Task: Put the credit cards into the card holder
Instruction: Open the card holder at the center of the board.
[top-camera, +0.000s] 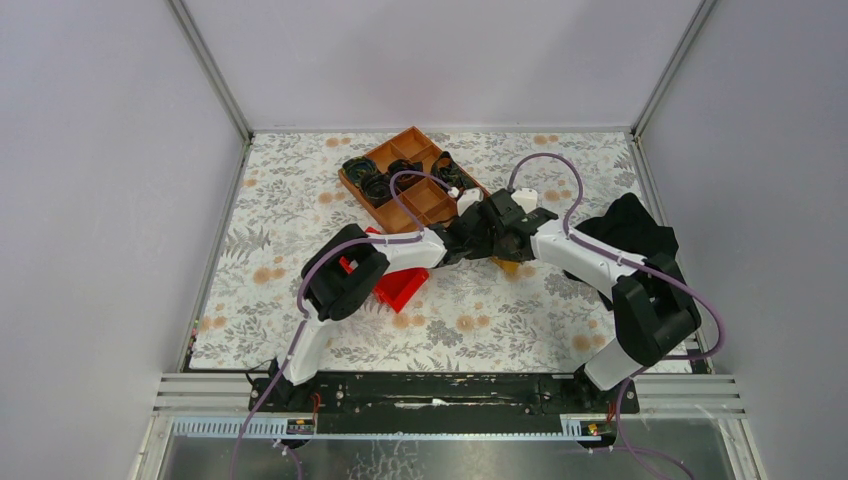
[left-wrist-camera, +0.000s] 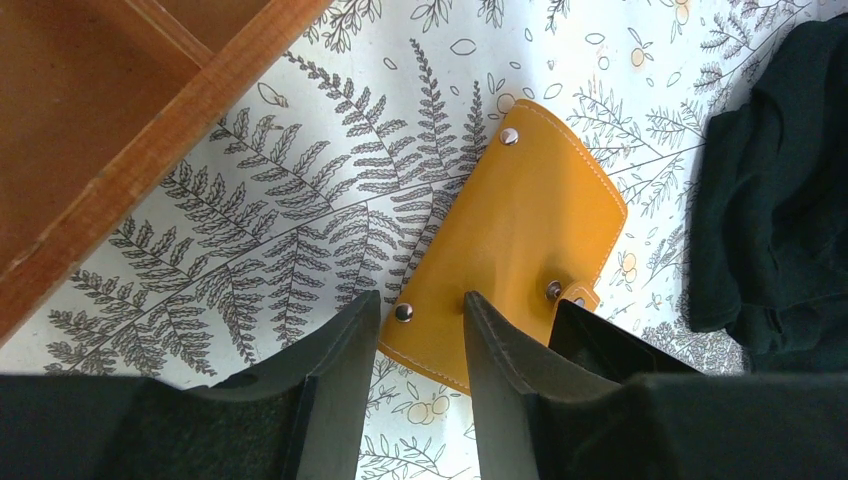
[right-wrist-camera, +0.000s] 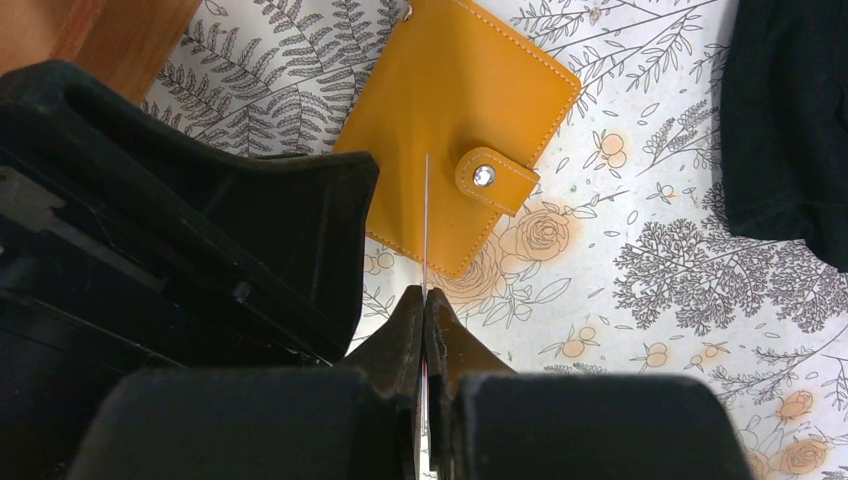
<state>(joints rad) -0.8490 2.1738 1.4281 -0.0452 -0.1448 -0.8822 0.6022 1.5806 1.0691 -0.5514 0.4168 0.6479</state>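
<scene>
Jaws of the right gripper (right-wrist-camera: 425, 305) are pinched shut on a credit card (right-wrist-camera: 426, 215), held upright & edge-on, prob. so it can slide in edgewise. Left gripper (left-wrist-camera: 420, 308) is partly open w/ nothing in it, straddling the near edge of the card holder (left-wrist-camera: 520, 225), likely to steady it. Card holder lies flat between compartment tray (left-wrist-camera: 150, 130) & black cloth (left-wrist-camera: 770, 180). Right wrist view shows the card and the strap (right-wrist-camera: 497, 178), seemingly snapped shut; left wrist view shows part of the card.
</scene>
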